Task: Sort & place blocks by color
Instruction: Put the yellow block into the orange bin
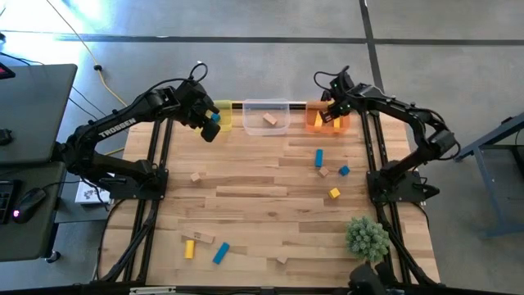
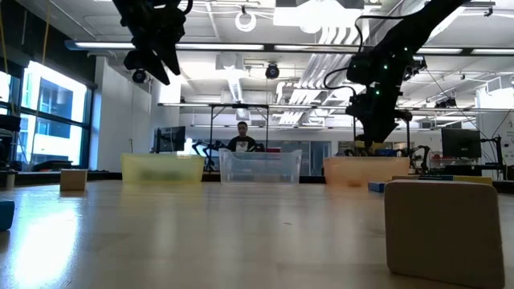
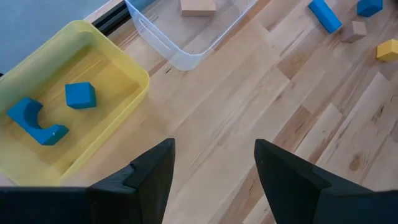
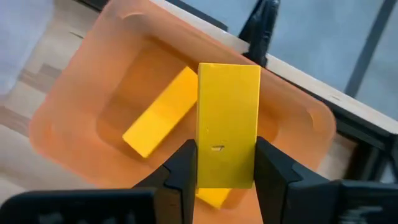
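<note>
Two blue blocks [image 3: 79,94] in yellow bin [image 3: 134,68], wrist-only | left tool [image 3: 214,163] wide | right tool [image 4: 225,163] grips yellow bar [image 4: 227,130]

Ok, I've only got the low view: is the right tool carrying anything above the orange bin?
Observer: Yes, the right tool is shut on an upright yellow bar over the orange bin.
Operator: Anything inside that bin?
Observer: At least a second yellow bar, lying flat.
Operator: And the left tool?
Observer: The left tool is open and empty, beside the yellow bin, which holds a blue cube and a blue arch piece.
</note>
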You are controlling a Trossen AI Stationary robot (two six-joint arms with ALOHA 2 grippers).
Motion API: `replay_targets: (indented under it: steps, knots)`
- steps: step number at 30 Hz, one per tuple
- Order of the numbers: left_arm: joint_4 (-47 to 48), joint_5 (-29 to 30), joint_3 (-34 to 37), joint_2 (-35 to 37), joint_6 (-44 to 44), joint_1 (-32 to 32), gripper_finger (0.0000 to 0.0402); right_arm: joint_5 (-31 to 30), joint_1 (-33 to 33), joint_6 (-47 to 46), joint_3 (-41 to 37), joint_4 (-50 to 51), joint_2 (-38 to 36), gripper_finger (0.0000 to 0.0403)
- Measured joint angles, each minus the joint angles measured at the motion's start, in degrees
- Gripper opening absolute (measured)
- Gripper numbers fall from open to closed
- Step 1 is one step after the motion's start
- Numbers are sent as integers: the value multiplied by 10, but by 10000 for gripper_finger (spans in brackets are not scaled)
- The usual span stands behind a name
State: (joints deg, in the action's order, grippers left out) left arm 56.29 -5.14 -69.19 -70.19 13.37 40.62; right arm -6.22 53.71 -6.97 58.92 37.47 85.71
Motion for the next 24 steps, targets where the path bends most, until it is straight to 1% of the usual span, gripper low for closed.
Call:
replay_targets:
  steps: [5, 9, 17, 24]
  knots:
    - [-4, 0, 0, 0, 14, 0, 212, 28, 12, 29, -2, -37, 3, 96]
    - [-7, 0, 0, 0, 27, 0, 212, 61, 20, 44, -2, -43, 19, 96]
    - [-7, 0, 0, 0, 31, 0, 212, 63, 19, 44, -3, -42, 67, 96]
    - [-9, 0, 0, 0, 31, 0, 211, 65, 19, 44, -3, -35, 75, 96]
